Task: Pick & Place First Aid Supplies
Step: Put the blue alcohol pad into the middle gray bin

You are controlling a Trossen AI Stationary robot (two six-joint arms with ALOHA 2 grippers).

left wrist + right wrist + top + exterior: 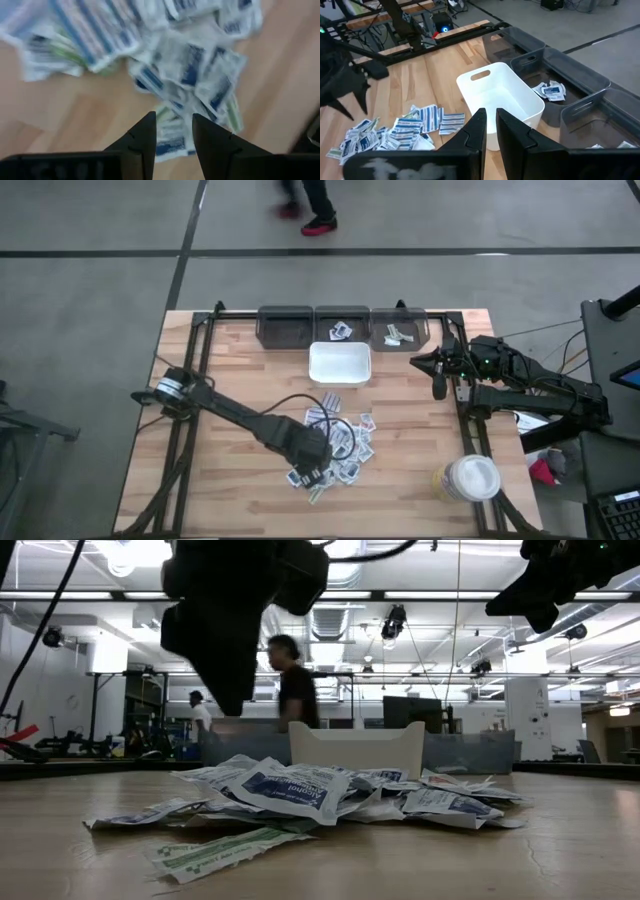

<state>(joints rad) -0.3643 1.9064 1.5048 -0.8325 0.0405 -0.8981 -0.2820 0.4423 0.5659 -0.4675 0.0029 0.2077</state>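
First aid supplies [335,445] mostly lie piled under the left tool [313,470], parted and empty; few are binned.
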